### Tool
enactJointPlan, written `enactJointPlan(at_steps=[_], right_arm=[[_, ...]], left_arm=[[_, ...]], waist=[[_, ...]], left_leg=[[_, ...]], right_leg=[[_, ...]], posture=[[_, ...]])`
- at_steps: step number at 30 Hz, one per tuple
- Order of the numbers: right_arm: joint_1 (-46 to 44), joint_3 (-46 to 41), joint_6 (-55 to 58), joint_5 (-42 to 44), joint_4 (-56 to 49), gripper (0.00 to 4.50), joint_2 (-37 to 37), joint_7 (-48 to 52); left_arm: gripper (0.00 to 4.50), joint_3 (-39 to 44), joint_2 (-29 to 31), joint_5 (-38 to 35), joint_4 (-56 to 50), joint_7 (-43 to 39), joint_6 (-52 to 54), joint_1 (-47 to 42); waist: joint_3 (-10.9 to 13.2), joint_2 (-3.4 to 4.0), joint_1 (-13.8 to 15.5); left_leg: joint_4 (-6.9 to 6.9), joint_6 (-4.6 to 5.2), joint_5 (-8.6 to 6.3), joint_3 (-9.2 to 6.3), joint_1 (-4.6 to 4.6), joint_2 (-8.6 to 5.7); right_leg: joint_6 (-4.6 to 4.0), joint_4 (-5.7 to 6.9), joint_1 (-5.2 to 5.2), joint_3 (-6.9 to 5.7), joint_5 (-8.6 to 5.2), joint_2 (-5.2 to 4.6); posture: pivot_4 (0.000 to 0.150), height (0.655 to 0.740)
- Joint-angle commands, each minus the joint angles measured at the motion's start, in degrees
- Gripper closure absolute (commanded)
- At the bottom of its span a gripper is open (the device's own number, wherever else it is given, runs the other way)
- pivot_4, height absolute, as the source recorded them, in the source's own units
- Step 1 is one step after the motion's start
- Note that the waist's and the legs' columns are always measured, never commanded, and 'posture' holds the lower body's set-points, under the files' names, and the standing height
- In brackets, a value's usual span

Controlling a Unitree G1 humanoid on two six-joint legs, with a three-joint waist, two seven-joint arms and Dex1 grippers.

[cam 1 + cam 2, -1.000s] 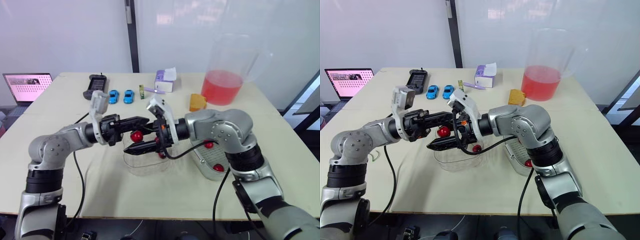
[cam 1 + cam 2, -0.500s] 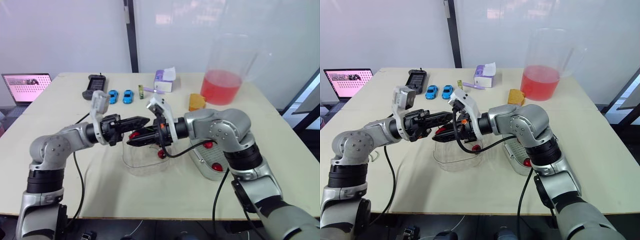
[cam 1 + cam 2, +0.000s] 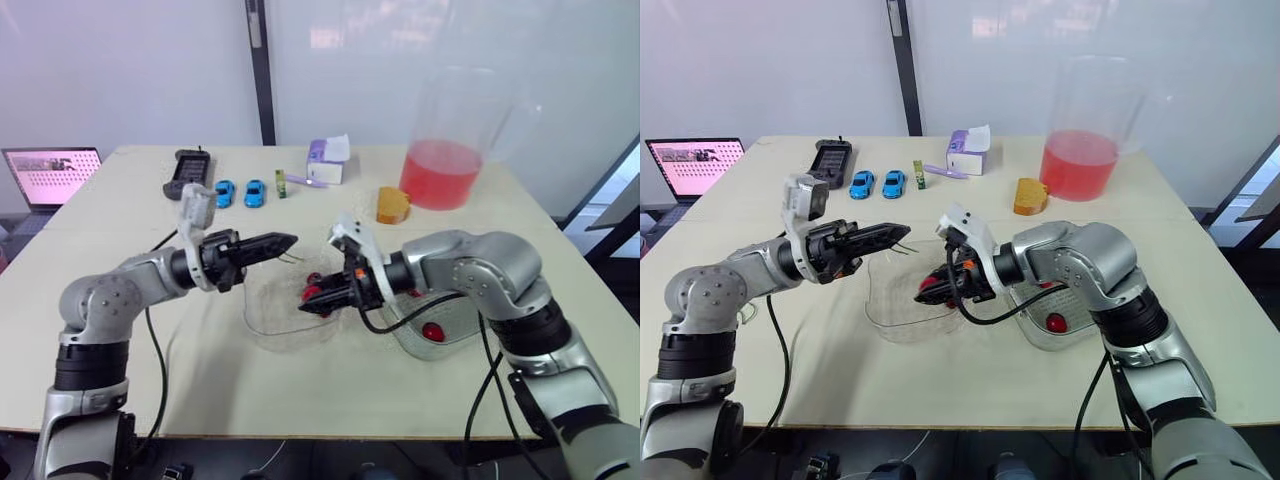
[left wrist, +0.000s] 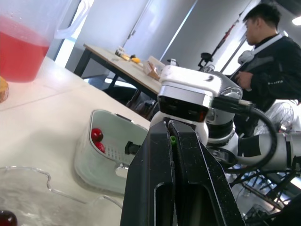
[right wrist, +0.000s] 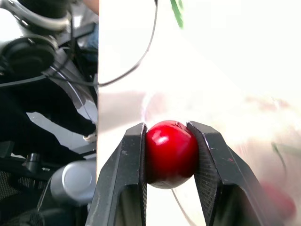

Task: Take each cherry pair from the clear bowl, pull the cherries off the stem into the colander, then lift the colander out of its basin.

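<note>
My right gripper (image 3: pixel 308 297) is shut on a red cherry (image 5: pixel 170 153), held low over the right side of the clear bowl (image 3: pixel 272 322). My left gripper (image 3: pixel 290 240) hovers above the bowl's left rim, shut on a thin green stem (image 4: pixel 172 140) whose loose ends trail from its tips. The two grippers are a short way apart. To the right of the bowl stands the white colander in its basin (image 3: pixel 412 340), with a red cherry (image 3: pixel 433 333) inside. In the left wrist view two cherries (image 4: pixel 96 135) lie in the colander.
At the back right stands a big pitcher of red liquid (image 3: pixel 445 165), with an orange block (image 3: pixel 394 205) before it. A purple tissue box (image 3: pixel 328 160), two blue toy cars (image 3: pixel 242 193), a black device (image 3: pixel 190 172) and a laptop (image 3: pixel 50 172) line the far side. A person (image 4: pixel 263 47) stands beyond the table.
My right gripper closed on a cherry at the left gripper's tips and pulled down and to the right, off the stem. The left gripper kept still with the stem.
</note>
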Motion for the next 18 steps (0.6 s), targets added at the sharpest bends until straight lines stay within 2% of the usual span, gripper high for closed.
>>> enactJointPlan(at_steps=[1,9,14,18], right_arm=[[-0.3,-3.5,0.3,1.6,-3.1,3.65,-2.4,1.3],[1.2,-11.7,0.3,3.5,-5.1,3.65,-11.8,3.1],[10.2,-13.5,-6.8,-2.3,-6.1,3.65,-24.9,6.5],[17.6,-11.7,-12.8,-8.1,-4.0,3.65,-28.8,6.2]], left_arm=[[4.5,1.8,-0.2,-1.5,-1.1,0.3,-1.0,-0.8],[4.5,2.1,-0.1,-1.9,-1.6,0.5,-0.8,-0.2],[4.5,2.3,0.7,-1.6,-1.4,-0.1,-0.7,0.2],[4.5,1.8,0.7,-1.6,-1.0,-0.3,-0.6,-0.3]], waist=[[0.0,0.0,0.1],[0.0,-0.01,0.3],[0.0,-0.01,0.4],[0.0,-0.01,0.0]], left_leg=[[0.0,0.0,0.0,0.0,0.0,0.0],[0.03,0.0,0.0,0.01,-0.02,-0.02],[-0.01,0.01,-0.01,0.01,-0.02,-0.02],[0.01,0.01,0.0,0.05,0.01,-0.02]], right_leg=[[0.0,0.0,0.0,0.0,0.0,-0.01],[0.0,-0.05,0.02,0.0,0.0,-0.04],[0.0,-0.12,0.04,-0.01,0.0,-0.03],[0.0,-0.1,0.05,0.03,0.0,-0.02]], posture=[[0.15,0.74],[0.15,0.74],[0.15,0.74],[0.15,0.74]])
